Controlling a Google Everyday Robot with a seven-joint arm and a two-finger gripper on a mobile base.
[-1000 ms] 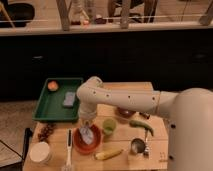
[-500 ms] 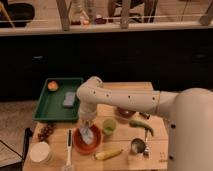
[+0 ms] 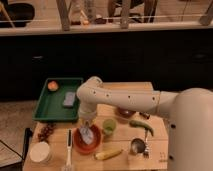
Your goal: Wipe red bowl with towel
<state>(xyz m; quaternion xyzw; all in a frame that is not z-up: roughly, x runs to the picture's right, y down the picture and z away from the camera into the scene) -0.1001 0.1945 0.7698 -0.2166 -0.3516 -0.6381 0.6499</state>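
Red bowl [image 3: 80,144] on table, end effector [image 3: 87,131] above towel [image 3: 86,135] inside

End effector [image 3: 86,131] over red bowl [image 3: 86,140]; green cup [image 3: 108,127] crowds right, spatula [image 3: 68,148] left, banana [image 3: 108,154] near; green tray far left.

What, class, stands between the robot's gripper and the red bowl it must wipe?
Nothing visible. The gripper is directly over the round red bowl, with the pale towel lying inside it. The small green cup stands beside the bowl to its right, off the path.
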